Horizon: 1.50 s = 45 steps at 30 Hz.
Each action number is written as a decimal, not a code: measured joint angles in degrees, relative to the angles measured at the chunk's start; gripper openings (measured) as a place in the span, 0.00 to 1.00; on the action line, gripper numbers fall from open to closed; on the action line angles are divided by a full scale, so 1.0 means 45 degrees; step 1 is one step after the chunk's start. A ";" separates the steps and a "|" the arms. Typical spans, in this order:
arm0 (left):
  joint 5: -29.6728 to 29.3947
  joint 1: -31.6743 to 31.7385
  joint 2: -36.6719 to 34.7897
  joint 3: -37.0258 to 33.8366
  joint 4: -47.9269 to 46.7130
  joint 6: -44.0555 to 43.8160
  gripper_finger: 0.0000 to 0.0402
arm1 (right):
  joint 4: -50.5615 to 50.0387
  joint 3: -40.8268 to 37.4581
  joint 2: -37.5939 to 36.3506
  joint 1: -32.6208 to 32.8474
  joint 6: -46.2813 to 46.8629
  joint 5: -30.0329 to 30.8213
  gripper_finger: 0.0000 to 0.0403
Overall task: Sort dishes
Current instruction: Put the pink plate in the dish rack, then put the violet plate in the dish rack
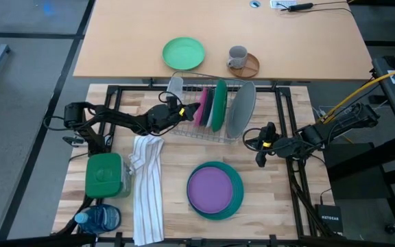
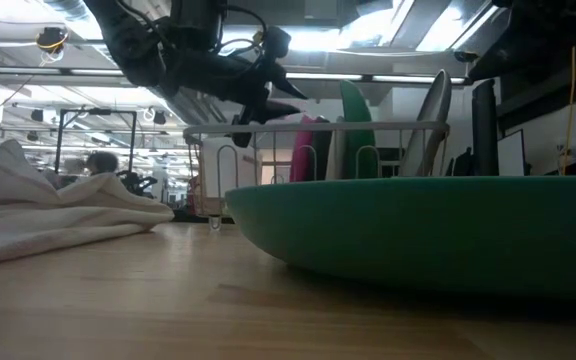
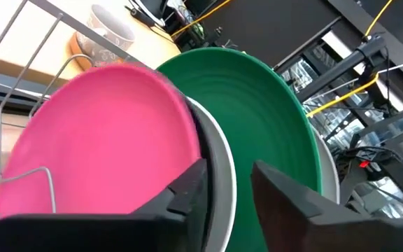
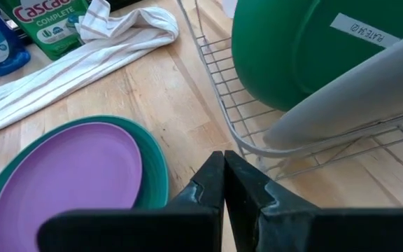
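The left end effector (image 1: 177, 110) sits at the left end of the wire rack (image 1: 184, 130), and the plates standing in it lie directly to its right, on edge, their flat faces turned left and right so that each rim runs near-to-far across the table (image 1: 108, 199). In the left wrist view its fingers (image 3: 187, 192) stand parted with a gap between them, straddling the thin rim of a pale grey plate (image 3: 224, 175) that is tucked between the pink plate (image 3: 103, 140) and the dark green plate (image 3: 257, 119); whether the pads touch that rim I cannot tell, so I judge it released or nearly so rather than gripping. The left arm is clearly the nearer one to this end of the row. The right end effector (image 1: 260, 145) is clenched on nothing, just right of the rack's near corner, closest to the large light grey plate (image 1: 242, 110) leaning at the right end. Near and centre, a purple plate (image 1: 210, 188) lies flat on a teal plate (image 1: 237, 199). The overhead view shows the order of the row and the flat stack and also the tucked grey rim; the left wrist view reveals it too. The low view shows the plates upright behind the teal rim.
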 joint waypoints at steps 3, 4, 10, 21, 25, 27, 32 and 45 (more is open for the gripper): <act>-0.0046 0.0015 0.0020 -0.0011 0.0143 0.0179 0.32 | 0.0000 0.0000 -0.0003 0.0000 0.0015 -0.0162 0.04; -0.0065 0.0015 0.0021 -0.0019 0.0307 0.0349 0.33 | -0.0002 0.0000 -0.0002 0.0000 0.0021 -0.0267 0.04; -0.0083 -0.0056 0.0031 -0.0019 0.2084 0.2342 0.38 | 0.0002 0.0000 0.0004 0.0005 0.0026 -0.1303 0.04; 0.1859 -0.1562 0.0031 -0.0019 0.4192 0.7456 0.39 | 0.0004 0.0000 0.1076 0.0005 0.0023 -0.2204 0.04; 0.4413 -0.2542 0.0028 -0.0019 0.3908 0.8383 0.39 | 0.0055 0.0000 0.1850 0.0005 0.0023 -0.2221 0.04; 0.5607 -0.3133 0.0022 -0.0019 0.3478 0.8826 0.39 | 0.0058 0.0000 0.2264 0.0005 0.0027 -0.2337 0.04; 0.6709 -0.4981 0.0017 -0.0014 0.1248 1.0646 0.39 | 0.0375 0.0000 0.3242 0.0005 0.0023 -0.2808 0.04; 0.3955 -0.7604 0.0017 0.0616 -0.5926 1.5178 0.39 | 0.2656 0.0000 0.5256 0.0005 0.0020 -0.3419 0.04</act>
